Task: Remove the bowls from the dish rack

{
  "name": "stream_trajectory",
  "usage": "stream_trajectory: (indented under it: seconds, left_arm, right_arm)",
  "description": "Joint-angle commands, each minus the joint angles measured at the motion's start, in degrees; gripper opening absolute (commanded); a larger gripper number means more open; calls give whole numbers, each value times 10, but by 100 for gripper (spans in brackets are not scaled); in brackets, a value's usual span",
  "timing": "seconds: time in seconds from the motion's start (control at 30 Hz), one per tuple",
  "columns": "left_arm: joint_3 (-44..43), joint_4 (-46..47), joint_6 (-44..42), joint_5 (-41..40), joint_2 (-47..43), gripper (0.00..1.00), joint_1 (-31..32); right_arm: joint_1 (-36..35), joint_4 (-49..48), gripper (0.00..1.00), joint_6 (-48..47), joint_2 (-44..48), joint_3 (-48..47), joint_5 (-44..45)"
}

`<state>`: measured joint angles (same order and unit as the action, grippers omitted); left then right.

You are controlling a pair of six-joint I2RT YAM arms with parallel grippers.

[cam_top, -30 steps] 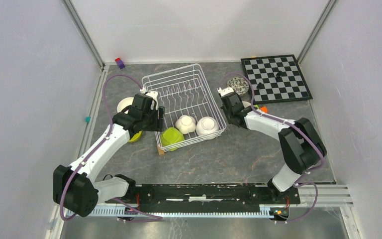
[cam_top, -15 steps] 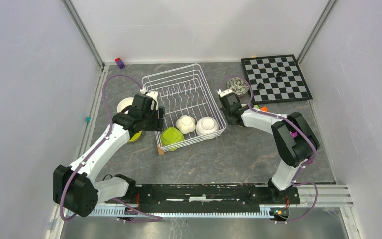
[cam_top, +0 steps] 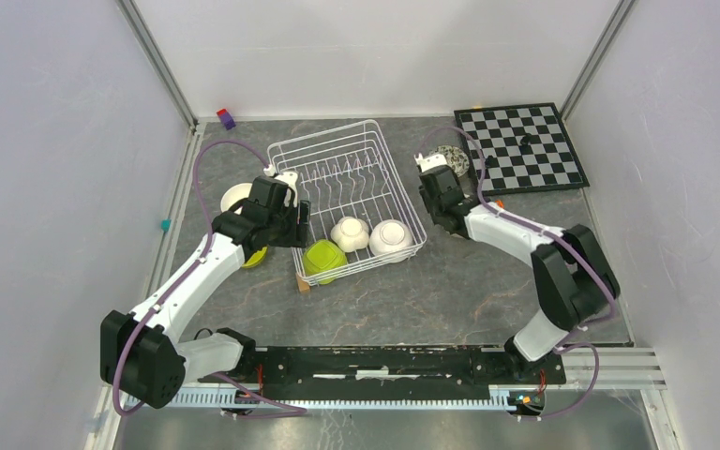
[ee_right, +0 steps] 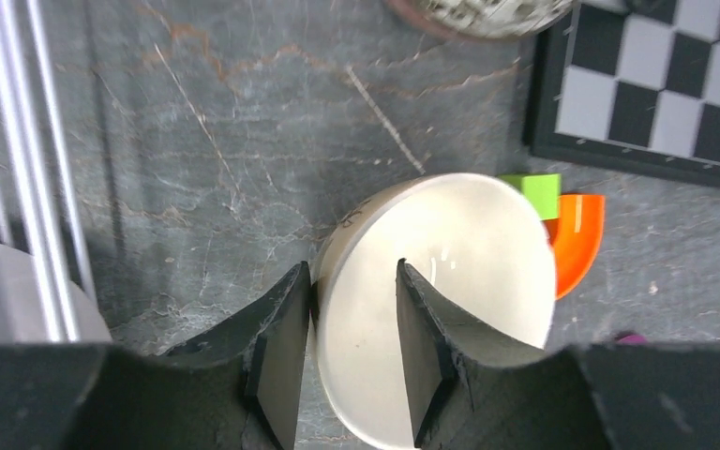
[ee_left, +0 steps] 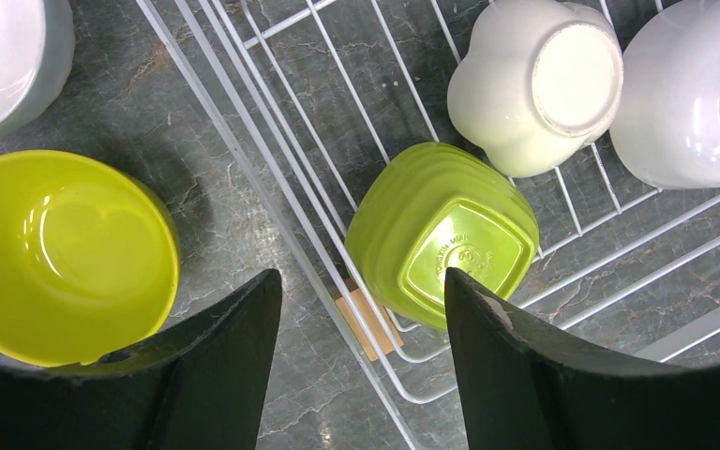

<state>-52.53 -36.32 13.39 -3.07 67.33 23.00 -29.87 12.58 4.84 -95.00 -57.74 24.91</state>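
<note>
Three bowls (cam_top: 350, 233) in rack (cam_top: 323, 136) (near end) — chessboard (cam_top: 521, 145) right.

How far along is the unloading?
On the table: white bowl, green bowl, speckled bowl, and a cream bowl whose rim the right jaws straddle loosely, not gripping. Left in the rack: an upturned green bowl, a lobed cream bowl, a second white bowl. The left jaws hang open above the upturned one, likely next.

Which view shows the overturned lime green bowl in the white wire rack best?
Left wrist view: the overturned lime green bowl is close and central, base up. Top external view shows it small; right wrist view misses it.
</note>
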Motion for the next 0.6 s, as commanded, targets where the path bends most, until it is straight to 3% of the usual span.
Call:
stream_trajectory:
  seconds: [0.0, 0.13, 0.23, 0.43, 0.57]
  left_arm:
    - [-7, 11, -16, -3, -13, 71, 2]
    - [-9, 11, -16, -3, -13, 71, 2]
    - [-8, 11, -16, -2, -13, 71, 1]
    - [-8, 11, -16, 0, -13, 71, 2]
    - [-9, 11, -15, 3, -12, 71, 2]
  right_arm:
    - [2, -34, 44, -10, 71, -5, 25]
    - [2, -35, 46, -24, 118, -9, 6]
    - [3, -34, 50, -43, 140, -19, -58]
    - [-16, -6, 56, -107, 122, -70, -382]
    - [-94, 62, 57, -159, 63, -135, -346]
